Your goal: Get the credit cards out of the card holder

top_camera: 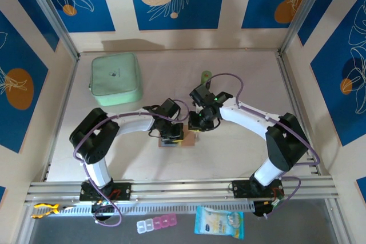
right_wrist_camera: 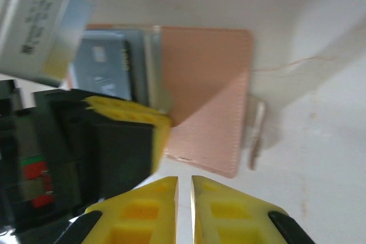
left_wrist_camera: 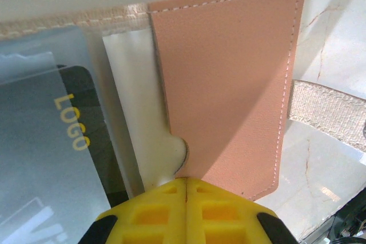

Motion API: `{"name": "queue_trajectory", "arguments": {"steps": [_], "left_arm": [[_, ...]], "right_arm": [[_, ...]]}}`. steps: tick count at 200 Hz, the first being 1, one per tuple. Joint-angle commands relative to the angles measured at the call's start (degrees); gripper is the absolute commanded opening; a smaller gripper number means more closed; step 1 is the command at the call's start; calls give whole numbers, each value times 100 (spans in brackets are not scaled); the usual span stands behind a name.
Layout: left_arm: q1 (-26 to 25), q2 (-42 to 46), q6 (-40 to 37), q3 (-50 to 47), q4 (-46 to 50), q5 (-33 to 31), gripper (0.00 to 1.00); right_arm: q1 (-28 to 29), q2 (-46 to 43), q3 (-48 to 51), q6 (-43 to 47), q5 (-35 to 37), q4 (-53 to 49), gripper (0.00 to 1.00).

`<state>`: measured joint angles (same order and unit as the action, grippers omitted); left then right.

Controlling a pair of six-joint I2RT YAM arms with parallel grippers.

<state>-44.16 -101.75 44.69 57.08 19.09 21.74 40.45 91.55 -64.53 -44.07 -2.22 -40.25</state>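
The card holder [top_camera: 176, 139] lies opened flat on the table between the two arms. Its salmon flap [left_wrist_camera: 229, 84] is on the right, with a cream pocket beside it. A dark credit card [left_wrist_camera: 77, 132] marked LOGO sits under the clear pocket on the left. My left gripper [left_wrist_camera: 187, 190] is shut, its yellow tips resting on the holder's near edge by the pocket notch. My right gripper [right_wrist_camera: 184, 184] hovers just off the holder's [right_wrist_camera: 211, 84] edge, jaws a narrow slit apart with only bare table between them. A blue-grey card [right_wrist_camera: 106, 67] shows past the left gripper's finger [right_wrist_camera: 131, 119].
A mint-green zip case [top_camera: 116, 78] sits at the back left. A small green-topped object [top_camera: 205, 76] stands behind the right arm. The holder's beige strap [left_wrist_camera: 326, 107] trails to the right. A pill box [top_camera: 157, 223] and blue snack packet [top_camera: 219, 222] lie in front of the rail.
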Motion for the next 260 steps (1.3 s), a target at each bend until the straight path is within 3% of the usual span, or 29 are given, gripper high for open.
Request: {"name": "queue_trajectory", "arguments": {"steps": [1,79,118,150,260], "left_arm": [[-54,-108,21,27,78,-56,0],[-46,24,85,-84,-28,-56,0],[-42,26,88,-96,-37,-47,0],[-48,15,99,-108,-48,-38,0],[-40,333,170,-109,16,-95,0]], "right_arm": [[120,299,-111,-251,-411,209,15],[117,982,-347,59,967,-568,27],[138,1219,-423,232,1091,-616,43],[147,1334,-424,281,1127,-603,50],[293,1919,-339,373,1137,-575,55]]}}
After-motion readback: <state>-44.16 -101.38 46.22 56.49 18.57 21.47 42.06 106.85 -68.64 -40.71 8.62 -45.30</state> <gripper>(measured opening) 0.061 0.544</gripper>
